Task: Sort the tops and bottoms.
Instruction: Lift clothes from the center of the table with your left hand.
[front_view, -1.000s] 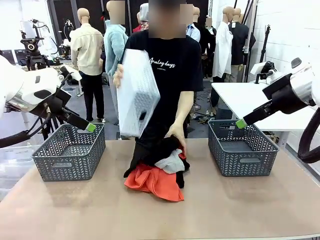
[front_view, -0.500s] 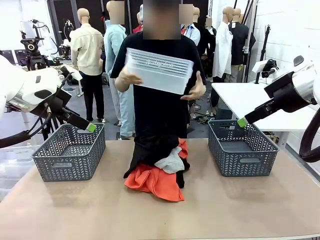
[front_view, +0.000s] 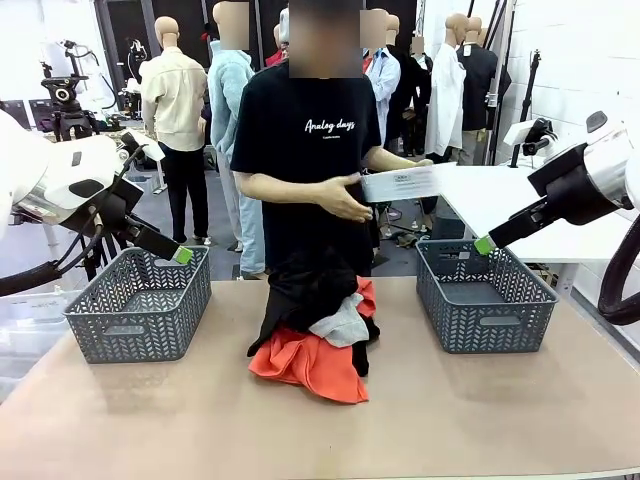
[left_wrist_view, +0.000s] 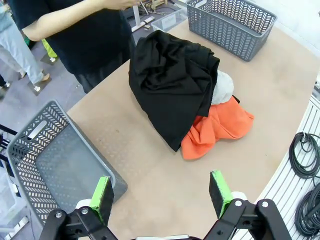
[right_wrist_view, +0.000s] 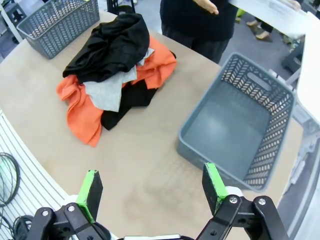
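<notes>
Orange top (front_view: 305, 365), grey top (front_view: 345, 325), bottoms (front_view: 300, 290) heaped mid-worktop (front_view: 500, 430), by far edge. Near edge bare. Left basket (front_view: 140, 325), right basket (front_view: 480, 325) toward far corners. Left jaws, right jaws wide, empty. Grey top mostly buried; bottoms' count unclear.

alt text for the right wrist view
A heap of clothes lies on the table: black bottoms over a light grey top and an orange-red top. An empty grey basket stands apart from it, and the right claw hangs open above.
</notes>
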